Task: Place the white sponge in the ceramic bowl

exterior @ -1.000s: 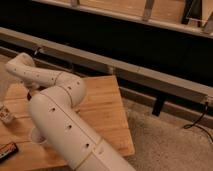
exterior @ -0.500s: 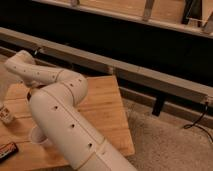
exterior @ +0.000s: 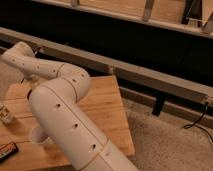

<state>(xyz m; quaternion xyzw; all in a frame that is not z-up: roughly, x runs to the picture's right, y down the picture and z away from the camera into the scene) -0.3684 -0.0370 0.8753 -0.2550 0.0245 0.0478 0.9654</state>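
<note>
Right now my arm (exterior: 65,117) fills about a quarter of the view. Its thick white upper link rises from the bottom edge, passes straight over the white cup (exterior: 36,135), and bends at the elbow (exterior: 75,82) up and to the right of that cup. From the elbow the slimmer forearm (exterior: 30,62) runs leftward, well above the cup, to the left edge of the view.

My tool sits beyond the end of that forearm, out of sight up and to the left of the cup. I cannot tell how far open it is or whether it has hold of anything.

The cup stands on the wooden tabletop (exterior: 107,107), partly covered by my upper link. A dark wrapped candy bar (exterior: 7,148) lies flat on the wood, down and to the left of the cup, near it but apart from it. Farther up and to the left of the cup, at the very edge of the view, is a small pale object (exterior: 4,114) that I cannot identify.

I can find neither the white sponge nor the ceramic bowl. My arm hides much of the tabletop around the cup.

Well to the right of the cup, past the tabletop's edge, is speckled floor (exterior: 170,145). A grey rail (exterior: 150,75) runs across behind it, and a dark cable (exterior: 197,122) curls on the floor at the far right.
</note>
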